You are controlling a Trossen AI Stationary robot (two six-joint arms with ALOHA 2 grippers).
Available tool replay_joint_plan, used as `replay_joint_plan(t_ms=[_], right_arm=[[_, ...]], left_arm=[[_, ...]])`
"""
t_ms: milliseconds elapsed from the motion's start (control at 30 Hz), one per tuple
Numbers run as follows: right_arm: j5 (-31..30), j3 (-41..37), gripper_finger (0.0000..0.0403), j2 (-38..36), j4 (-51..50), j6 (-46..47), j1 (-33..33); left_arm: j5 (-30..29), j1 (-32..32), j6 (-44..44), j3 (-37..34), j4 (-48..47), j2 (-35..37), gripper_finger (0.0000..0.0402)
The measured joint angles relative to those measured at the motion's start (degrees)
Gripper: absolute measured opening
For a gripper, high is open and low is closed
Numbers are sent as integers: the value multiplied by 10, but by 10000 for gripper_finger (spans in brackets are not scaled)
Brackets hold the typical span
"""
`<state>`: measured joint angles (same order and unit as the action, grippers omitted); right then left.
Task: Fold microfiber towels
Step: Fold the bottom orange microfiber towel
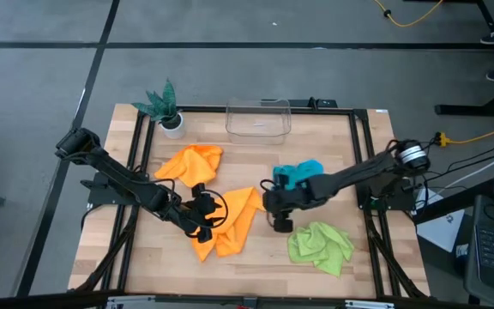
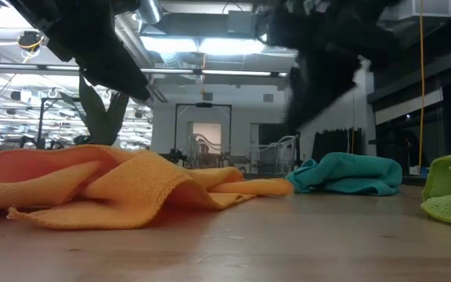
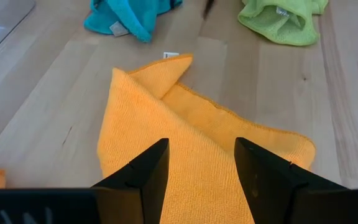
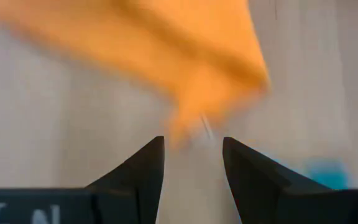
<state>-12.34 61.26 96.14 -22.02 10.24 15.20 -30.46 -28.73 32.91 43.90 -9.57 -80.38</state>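
Both jaws stand open: your left gripper (image 1: 202, 215) over the orange towel (image 1: 234, 219) mid-table, your right gripper (image 1: 280, 221) beside its corner; no writing is readable.

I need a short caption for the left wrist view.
Open left fingers above an orange towel; teal towel and green towel beyond.

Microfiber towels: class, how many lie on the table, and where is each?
4. One orange towel lies near the plant; a second orange towel lies mid-table between the arms; the teal towel is behind the right arm; the lime towel lies at the front right. None seem hidden.
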Motion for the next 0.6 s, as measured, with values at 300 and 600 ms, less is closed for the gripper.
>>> replay_joint_plan(t_ms=[300, 600], right_arm=[[55, -132, 167, 83, 495, 90, 11], [80, 33, 167, 197, 297, 56, 11]], left_arm=[[-1, 0, 0, 0, 4, 0, 176], [-1, -1, -2, 0, 0, 6, 176]])
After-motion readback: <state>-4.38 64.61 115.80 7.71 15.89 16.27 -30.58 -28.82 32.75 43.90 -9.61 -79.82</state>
